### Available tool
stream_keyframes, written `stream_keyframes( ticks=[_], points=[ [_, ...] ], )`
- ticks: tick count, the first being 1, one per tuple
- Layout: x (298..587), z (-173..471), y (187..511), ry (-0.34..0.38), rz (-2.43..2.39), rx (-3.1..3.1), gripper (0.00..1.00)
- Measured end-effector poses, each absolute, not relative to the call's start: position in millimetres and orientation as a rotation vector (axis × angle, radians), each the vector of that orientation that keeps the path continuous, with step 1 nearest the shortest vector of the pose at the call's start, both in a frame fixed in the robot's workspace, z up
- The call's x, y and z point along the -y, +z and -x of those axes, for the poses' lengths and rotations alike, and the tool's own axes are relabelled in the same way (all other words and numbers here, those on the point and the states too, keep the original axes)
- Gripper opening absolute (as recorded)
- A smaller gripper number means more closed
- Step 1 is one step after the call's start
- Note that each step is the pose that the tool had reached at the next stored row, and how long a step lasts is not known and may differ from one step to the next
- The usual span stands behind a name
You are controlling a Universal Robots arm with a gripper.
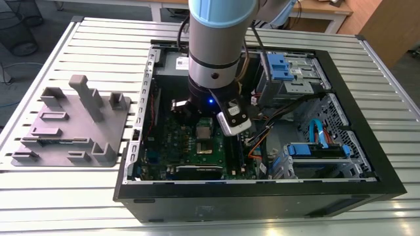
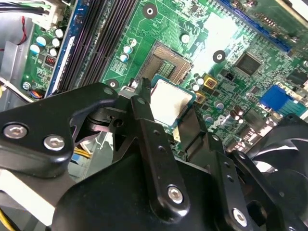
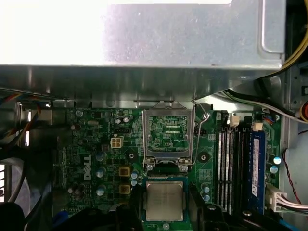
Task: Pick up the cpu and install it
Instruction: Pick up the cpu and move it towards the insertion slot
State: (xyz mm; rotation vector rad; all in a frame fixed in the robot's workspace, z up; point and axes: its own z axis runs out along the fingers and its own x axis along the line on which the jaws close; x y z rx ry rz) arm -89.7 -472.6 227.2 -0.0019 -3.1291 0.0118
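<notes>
Currently, in the exterior view, the arm (image 1: 213,44) reaches down into an open black computer case (image 1: 262,201) lying on a slatted metal table (image 1: 66,196). A grey plastic holder tray (image 1: 111,128) sits on the exterior view's left, right beside the case. I cannot tell how the jaws stand from that angle.

Both wrist views supply what that view lacks. The cpu (image 2: 169,98) is a flat square with a matte silvery top and a thin green rim, and it sits between the two black fingers (image 2: 144,118) of the gripper (image 2: 166,103). The jaws are narrow, closed against two opposite edges of the chip, which hangs just over the green motherboard (image 2: 166,26).

Second wrist view: the empty socket (image 2: 171,60) — a dark square bed in a metal frame — lies just beside the chip.

First wrist view: the metal load plate (image 3: 146,137) and its wire lever stand raised, with the chip near the hinge. Long dark memory slots (image 3: 231,166) run alongside, and a bare sheet-metal box (image 3: 144,38) overhangs the board's far edge.
</notes>
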Motion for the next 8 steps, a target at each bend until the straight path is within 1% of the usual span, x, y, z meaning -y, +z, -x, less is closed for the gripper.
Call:
stream_keyframes(
  ticks=[8],
  points=[
    [472.7,89.7,221.9,0.012,0.002,3.129,0.47]
  ],
)
